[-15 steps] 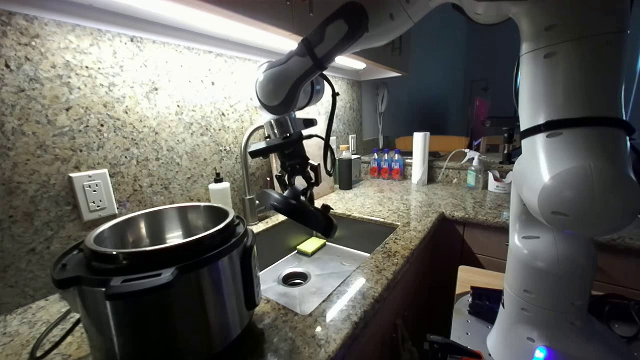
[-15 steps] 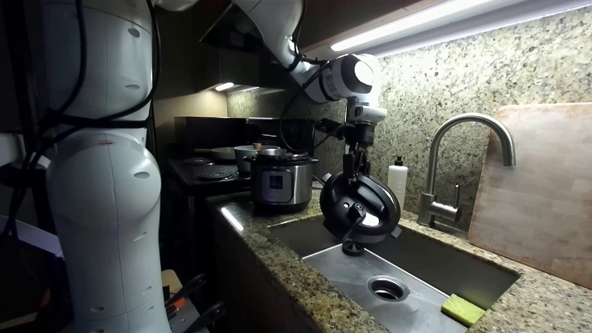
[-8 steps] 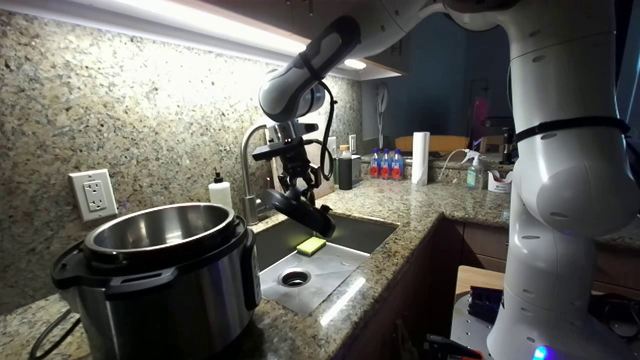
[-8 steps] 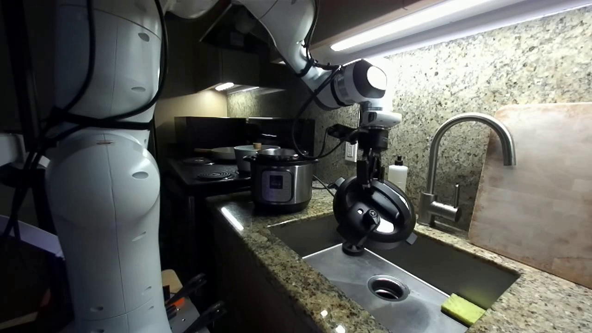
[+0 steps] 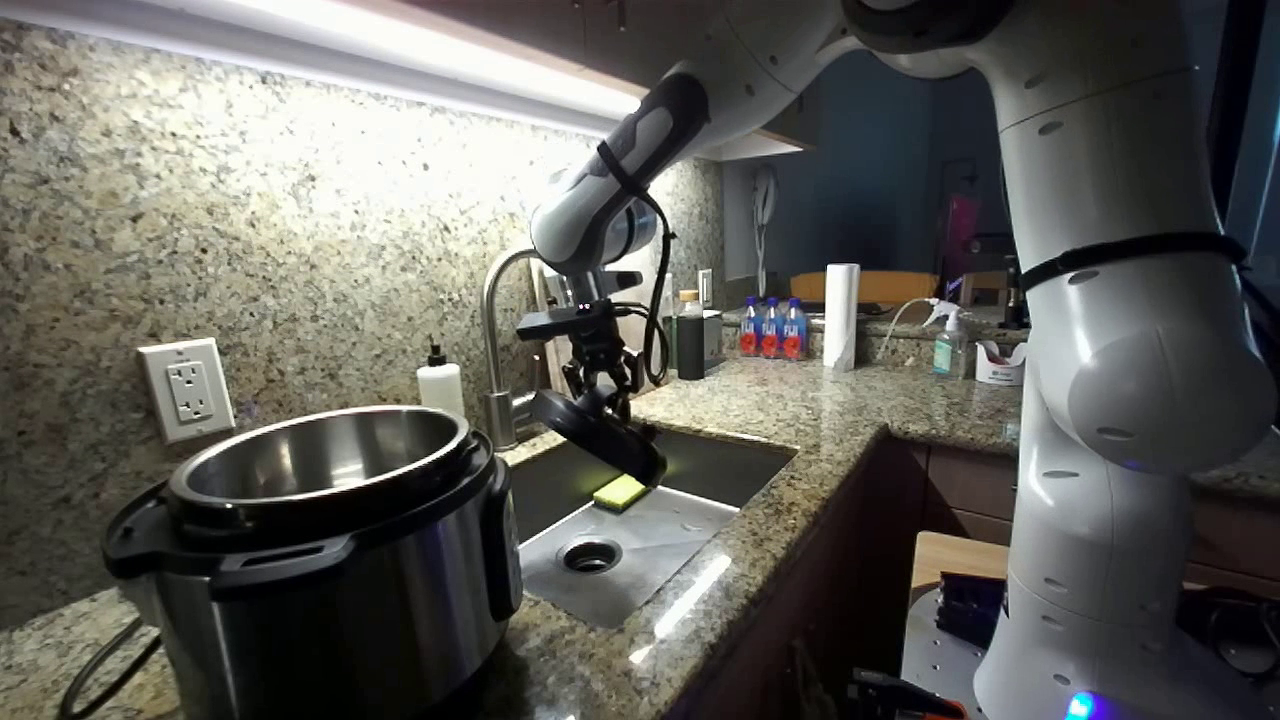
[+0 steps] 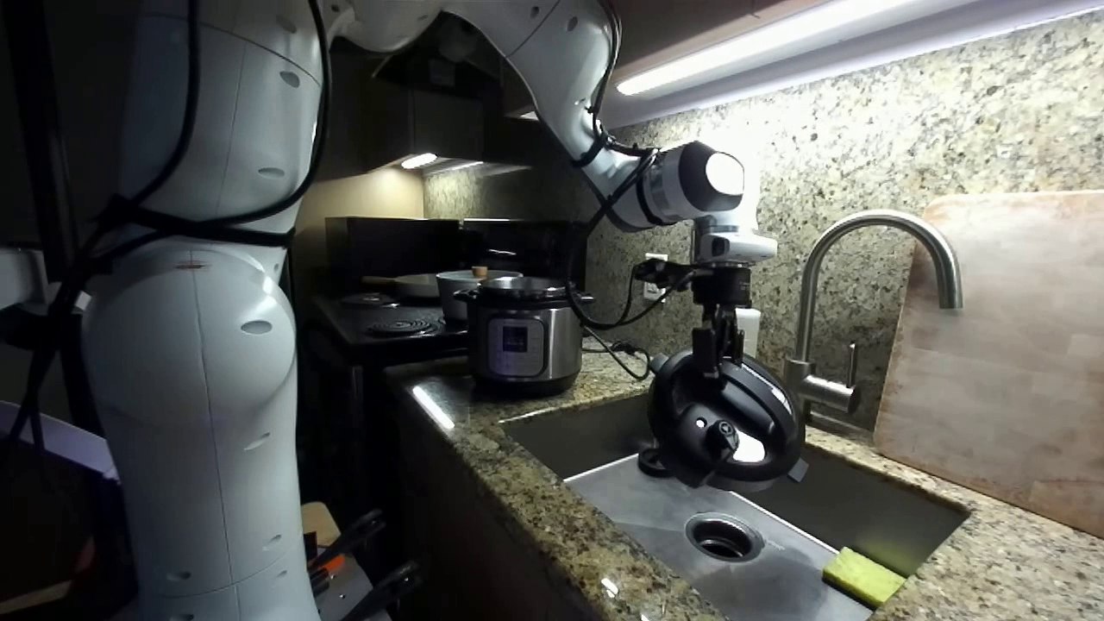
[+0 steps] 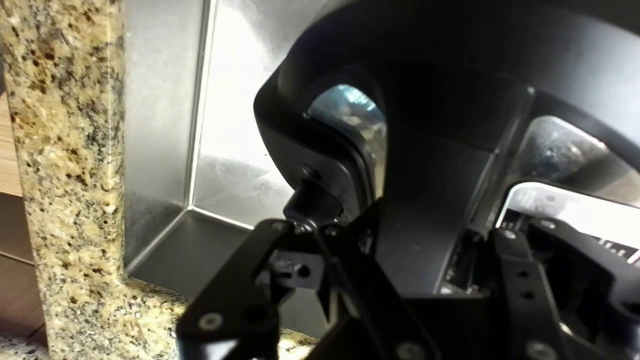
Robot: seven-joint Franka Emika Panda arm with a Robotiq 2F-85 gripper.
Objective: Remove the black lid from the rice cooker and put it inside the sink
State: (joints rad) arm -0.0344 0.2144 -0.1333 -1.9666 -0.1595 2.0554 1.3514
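Arched arm (image 6: 565, 86) — jaws downward, tight

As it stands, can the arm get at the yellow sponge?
Probably not: the end effector holds the black lid, tilted over the sink. It would likely have to let go before gripping the sponge.

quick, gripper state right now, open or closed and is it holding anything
Gripper: closed on the black lid, holding it tilted over the sink.

Free room over the sink (image 6: 638, 509) toward the sponge (image 6: 862, 576), but the faucet (image 6: 807, 297) near the black lid (image 6: 726, 421), gap unclear
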